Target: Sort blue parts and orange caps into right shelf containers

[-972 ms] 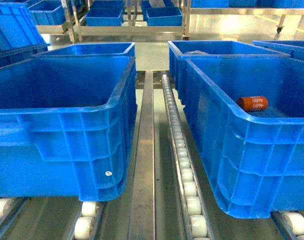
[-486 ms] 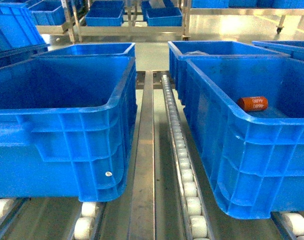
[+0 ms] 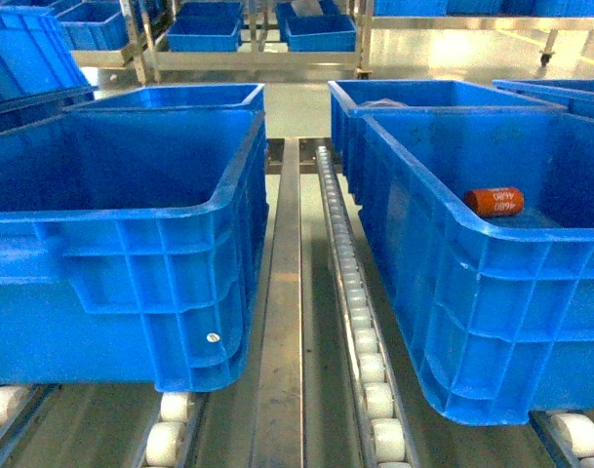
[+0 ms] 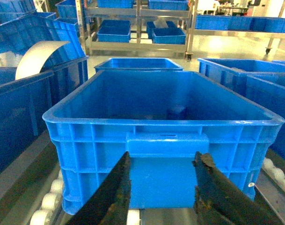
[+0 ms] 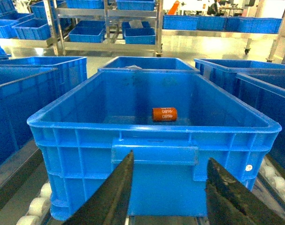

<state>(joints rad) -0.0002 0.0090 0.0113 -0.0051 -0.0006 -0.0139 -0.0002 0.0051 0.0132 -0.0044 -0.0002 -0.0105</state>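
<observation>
We see one small orange cylindrical cap (image 5: 164, 114) lying inside the right bright-blue ribbed plastic crate (image 5: 154, 136). Both grippers (image 4: 163, 192) (image 5: 170, 197) are spread, empty. We judge it light, rigid, best pinched across its sides.

light: bright overhead | glare: far floor (image 3: 453, 49) washed out | focus: slightly soft

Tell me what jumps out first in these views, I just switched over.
The lone orange cap lies on its side on the floor of the near right crate, the only warm colour among blue. The near left crate holds a small dark-blue part. Both grippers, left and right, hang open before the crates.
</observation>
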